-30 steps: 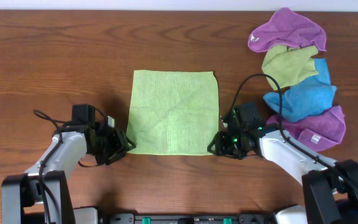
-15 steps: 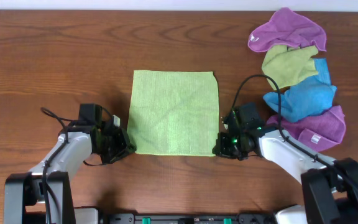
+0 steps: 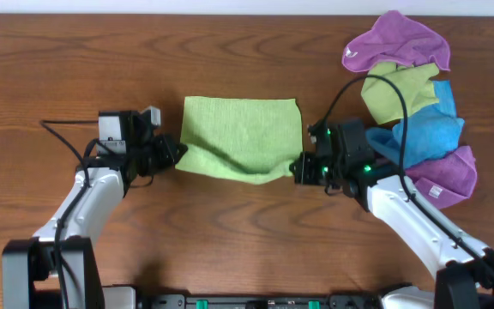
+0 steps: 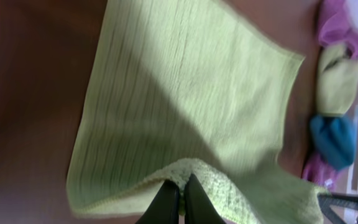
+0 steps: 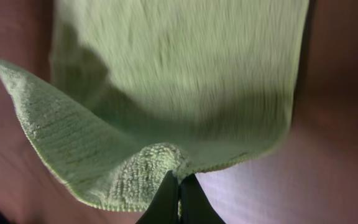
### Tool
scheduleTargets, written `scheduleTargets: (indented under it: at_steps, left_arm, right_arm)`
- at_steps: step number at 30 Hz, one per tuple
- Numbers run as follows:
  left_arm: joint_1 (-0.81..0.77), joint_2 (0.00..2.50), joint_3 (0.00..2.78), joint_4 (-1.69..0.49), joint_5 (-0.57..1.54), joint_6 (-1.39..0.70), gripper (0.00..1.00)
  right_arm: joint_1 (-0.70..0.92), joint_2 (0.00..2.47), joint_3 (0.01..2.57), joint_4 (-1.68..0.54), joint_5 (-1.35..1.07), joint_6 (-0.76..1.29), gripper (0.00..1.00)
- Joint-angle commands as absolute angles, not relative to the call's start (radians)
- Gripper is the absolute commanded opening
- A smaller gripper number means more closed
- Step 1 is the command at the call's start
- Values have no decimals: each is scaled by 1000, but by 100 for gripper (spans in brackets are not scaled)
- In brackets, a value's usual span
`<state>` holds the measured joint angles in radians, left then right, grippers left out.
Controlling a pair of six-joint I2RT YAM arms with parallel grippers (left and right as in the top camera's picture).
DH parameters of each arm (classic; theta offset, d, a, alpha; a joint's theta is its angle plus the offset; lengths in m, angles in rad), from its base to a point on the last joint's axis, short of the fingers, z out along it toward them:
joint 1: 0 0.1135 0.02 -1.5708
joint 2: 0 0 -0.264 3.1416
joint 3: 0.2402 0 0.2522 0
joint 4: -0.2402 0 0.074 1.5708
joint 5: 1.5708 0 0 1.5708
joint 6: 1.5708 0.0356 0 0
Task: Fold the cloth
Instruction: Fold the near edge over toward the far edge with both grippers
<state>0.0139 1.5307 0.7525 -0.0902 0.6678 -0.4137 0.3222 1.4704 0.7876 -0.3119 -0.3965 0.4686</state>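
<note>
Tabletop (image 3: 247,51): grippers (image 3: 176,155) (image 3: 298,167) tight on cloth (image 3: 243,137)

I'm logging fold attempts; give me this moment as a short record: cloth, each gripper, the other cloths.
cloth: lime-green; far edge on table, near edge raised, sagging between grippers
left gripper: shut on cloth's near-left corner
right gripper: shut on cloth's near-right corner
fold: not yet done
pile: purple, olive, blue cloths, right of the cloth, apart from it

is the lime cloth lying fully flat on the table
No, the cloth's near edge is raised and sagging, with its corners pinched by the left claw and the right claw.
</note>
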Motion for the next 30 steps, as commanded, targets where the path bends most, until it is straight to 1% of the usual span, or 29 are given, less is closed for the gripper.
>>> scheduleTargets:
  at_steps: [1, 3, 7, 14, 19, 24, 30]
  left_arm:
    - [12, 1599, 770, -27, 664, -485, 6]
    - [12, 1662, 799, 10, 675, -487, 6]
    - [12, 1816, 957, 15, 681, -473, 6]
    - [12, 2023, 1243, -4, 709, -460, 6]
    - [12, 2130, 1404, -41, 720, -445, 6]
    - [12, 2216, 1537, -120, 760, -433, 6]
    - [13, 2207, 1548, -263, 788, -345, 6]
  right_arm:
    - [279, 1530, 843, -303, -364, 478, 1]
    - [252, 1593, 884, -302, -372, 478, 2]
    - [232, 1742, 1035, -287, -371, 462, 2]
    - [210, 1946, 1287, -288, -362, 455, 2]
    - [179, 2043, 1419, -287, -363, 456, 2]
    - [173, 2088, 1479, -311, -371, 464, 1]
    - [183, 2088, 1479, -437, -416, 446, 2]
